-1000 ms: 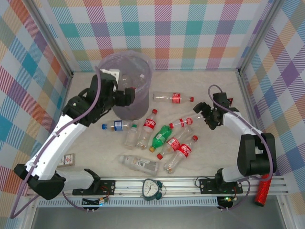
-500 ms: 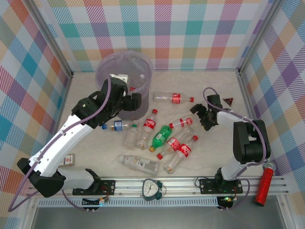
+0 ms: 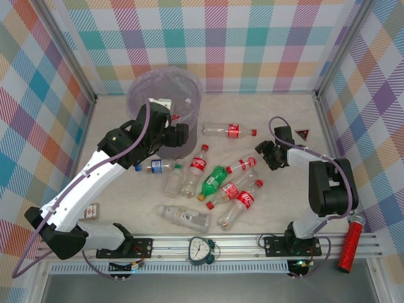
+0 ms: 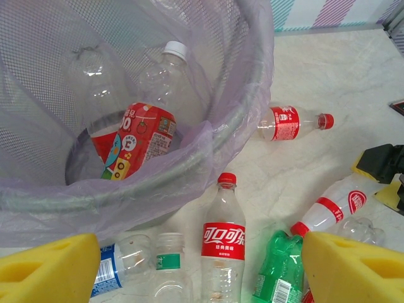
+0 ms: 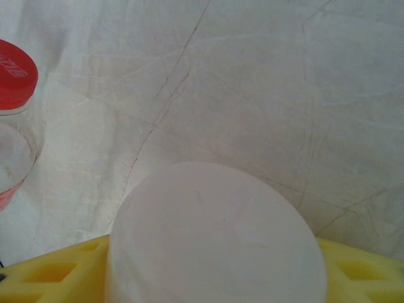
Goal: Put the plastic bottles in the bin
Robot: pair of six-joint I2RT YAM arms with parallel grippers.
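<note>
The bin (image 3: 136, 95), lined with a lilac bag, stands at the back left. Inside it lie a red-labelled bottle (image 4: 136, 136) and a clear white-capped one (image 4: 165, 63). My left gripper (image 3: 178, 136) hangs open and empty beside the bin's rim (image 4: 240, 126), above a red-labelled bottle (image 4: 224, 243), a green one (image 4: 274, 268) and a clear green-labelled one (image 4: 161, 268). Several plastic bottles lie mid-table, among them one apart (image 3: 228, 129). My right gripper (image 3: 273, 154) is low on the table, its yellow fingers (image 5: 44, 271) closing on the whitish round end of a red-labelled bottle (image 3: 243, 163).
A small clock (image 3: 201, 249) sits by the front rail, and a red glittery cylinder (image 3: 349, 243) lies at the front right. A small card box (image 3: 93, 211) lies at the front left. A red triangle (image 3: 303, 134) marks the table behind the right gripper.
My left gripper drew back from the bin's mouth toward the bottles. My right gripper moved in to the bottle's end and began closing on it.
</note>
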